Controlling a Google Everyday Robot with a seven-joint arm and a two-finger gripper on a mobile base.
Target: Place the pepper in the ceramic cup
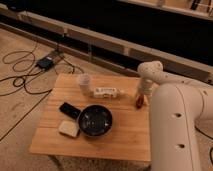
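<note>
The pepper (138,101) is a small dark red-brown shape on the right side of the wooden table (125,135). My gripper (140,93) hangs straight down from the white arm (172,107) and is right on top of the pepper. The ceramic cup (84,82) is a small white cylinder standing at the table's far edge, left of centre, well apart from the gripper.
A white oblong bottle-like item (105,92) lies between the cup and the pepper. A wide dark bowl (95,120) sits mid-table, with a black flat object (70,109) and a pale block (69,129) to its left. Cables and a box (46,62) lie on the floor.
</note>
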